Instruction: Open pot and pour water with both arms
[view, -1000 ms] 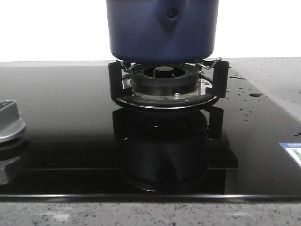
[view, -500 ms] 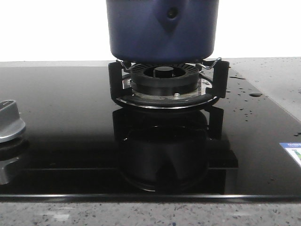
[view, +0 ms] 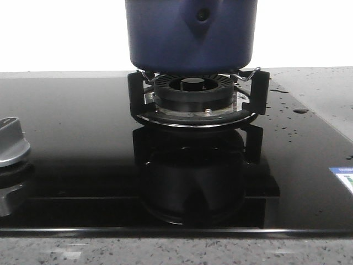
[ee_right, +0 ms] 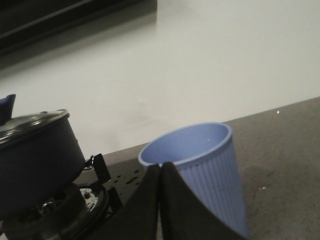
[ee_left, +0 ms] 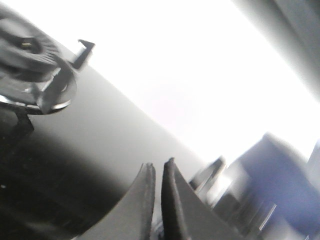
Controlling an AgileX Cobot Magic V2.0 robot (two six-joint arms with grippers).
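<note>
Item, navy-blue pot (view: 191, 36): I log it seated on the black ring burner (view: 193, 94) of the glass hob (view: 71, 143), glass lid (ee_right: 31, 123) on, well beyond my right gripper (ee_right: 160, 170), whose fingers are pressed together and empty. Item, ribbed blue paper cup (ee_right: 205, 167): upright just past those fingertips. Left gripper (ee_left: 157, 167) nearly closed, holding nothing; I judge opening and pouring both outstanding.
</note>
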